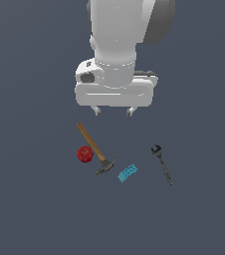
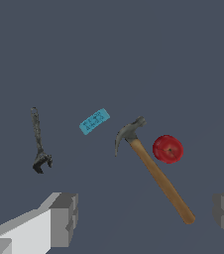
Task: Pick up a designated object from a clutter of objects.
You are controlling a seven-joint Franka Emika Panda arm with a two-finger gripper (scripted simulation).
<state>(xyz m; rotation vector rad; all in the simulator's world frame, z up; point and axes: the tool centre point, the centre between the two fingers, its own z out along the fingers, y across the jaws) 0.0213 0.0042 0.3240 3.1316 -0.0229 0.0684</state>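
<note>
The hammer (image 1: 95, 149) with a brown wooden handle and dark grey claw head lies flat on the dark surface; it also shows in the wrist view (image 2: 153, 167). A red apple (image 1: 85, 154) sits touching or close beside its handle and shows in the wrist view (image 2: 167, 149). A cyan brick (image 1: 128, 173) lies by the hammer head, also in the wrist view (image 2: 94, 121). A dark wrench (image 1: 162, 164) lies toward the exterior view's right, also in the wrist view (image 2: 38, 141). My gripper (image 1: 113, 111) hangs open and empty above the handle's far end; both fingers (image 2: 63, 219) show spread wide.
The dark blue-grey surface (image 1: 35, 199) spreads all around the four items. The arm's white body (image 1: 119, 40) fills the upper middle of the exterior view.
</note>
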